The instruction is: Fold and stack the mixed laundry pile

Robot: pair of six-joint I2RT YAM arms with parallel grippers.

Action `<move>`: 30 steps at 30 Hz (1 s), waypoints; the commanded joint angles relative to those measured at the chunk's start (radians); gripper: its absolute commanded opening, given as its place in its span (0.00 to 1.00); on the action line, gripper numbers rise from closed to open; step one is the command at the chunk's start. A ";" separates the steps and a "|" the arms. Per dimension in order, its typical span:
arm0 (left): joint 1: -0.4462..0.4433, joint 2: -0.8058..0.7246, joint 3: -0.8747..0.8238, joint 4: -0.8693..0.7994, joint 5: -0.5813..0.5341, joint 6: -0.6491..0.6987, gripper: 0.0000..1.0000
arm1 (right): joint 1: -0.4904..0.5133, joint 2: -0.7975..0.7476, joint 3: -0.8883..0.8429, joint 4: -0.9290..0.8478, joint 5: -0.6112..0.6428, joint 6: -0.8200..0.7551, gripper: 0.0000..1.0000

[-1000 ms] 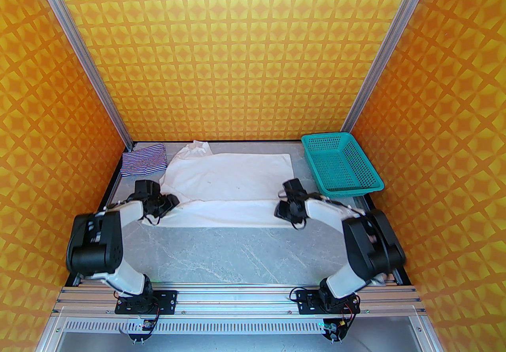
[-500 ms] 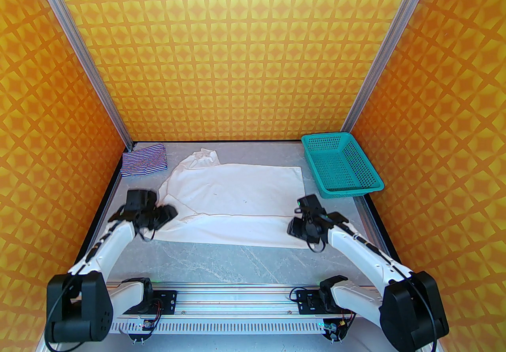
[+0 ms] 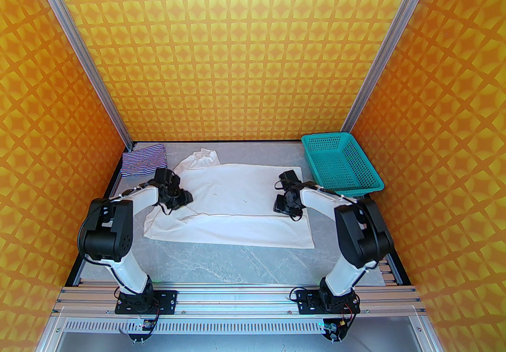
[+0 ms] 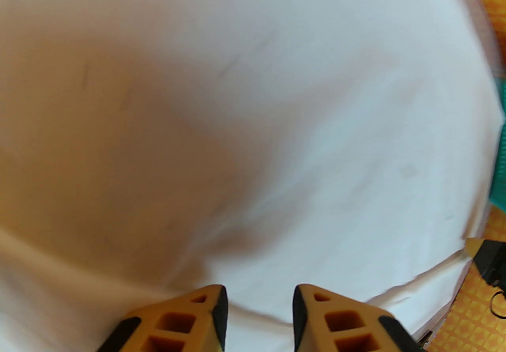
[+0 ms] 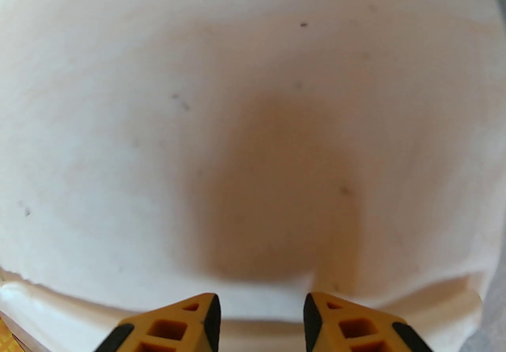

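The large white cloth (image 3: pixel 237 200) lies spread nearly flat across the middle of the table, with a bunched part (image 3: pixel 203 155) at its far left. The small striped garment (image 3: pixel 143 162) lies folded flat in the far left corner, apart from both arms. My left gripper (image 3: pixel 185 198) hovers over the cloth's left part. In the left wrist view it (image 4: pixel 259 303) is open, with only white cloth (image 4: pixel 276 125) showing in the gap. My right gripper (image 3: pixel 281 206) hangs over the cloth's right part. Its wrist view shows it (image 5: pixel 261 305) open above plain white cloth (image 5: pixel 158 125).
A teal perforated basket (image 3: pixel 357 180) stands at the far right, close to the right arm's forearm; its edge (image 4: pixel 501 144) shows in the left wrist view. Patterned orange walls enclose the table on three sides. Bare grey tabletop (image 3: pixel 237 263) lies between the cloth and the arm bases.
Both grippers first drew the cloth's near edge toward the front, spreading it out. They then let go and moved back up over the cloth's middle.
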 commanded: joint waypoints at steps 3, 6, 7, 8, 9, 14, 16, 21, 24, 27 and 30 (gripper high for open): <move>0.002 -0.101 -0.186 -0.006 -0.057 -0.041 0.32 | 0.001 -0.020 -0.059 0.015 -0.035 -0.008 0.40; 0.003 -0.192 -0.289 -0.010 -0.056 -0.065 0.32 | 0.002 -0.070 -0.119 0.019 -0.048 0.004 0.40; 0.002 -0.222 -0.311 -0.018 -0.056 -0.068 0.32 | 0.004 -0.088 -0.140 0.021 -0.053 0.010 0.40; 0.003 -0.247 -0.321 -0.031 -0.057 -0.064 0.33 | 0.006 -0.105 -0.159 0.023 -0.064 0.014 0.40; 0.002 -0.265 -0.319 -0.042 -0.058 -0.057 0.34 | 0.006 -0.117 -0.169 0.024 -0.073 0.014 0.40; 0.003 -0.232 -0.112 -0.121 -0.058 -0.009 0.39 | 0.005 -0.136 -0.049 -0.073 0.005 -0.055 0.43; 0.003 -0.176 0.005 -0.134 -0.058 0.003 0.39 | -0.004 -0.121 0.038 -0.102 0.029 -0.085 0.44; 0.005 0.048 0.333 -0.140 -0.092 0.000 0.46 | -0.033 -0.043 0.201 -0.096 0.020 -0.119 0.44; 0.005 0.190 0.495 -0.126 -0.107 -0.031 0.58 | -0.049 0.017 0.272 -0.084 -0.012 -0.111 0.44; 0.009 0.318 0.639 -0.123 -0.121 -0.059 0.66 | -0.081 0.061 0.309 -0.048 -0.065 -0.090 0.44; 0.009 0.420 0.749 -0.121 -0.121 -0.072 0.69 | -0.121 0.097 0.337 -0.019 -0.098 -0.071 0.45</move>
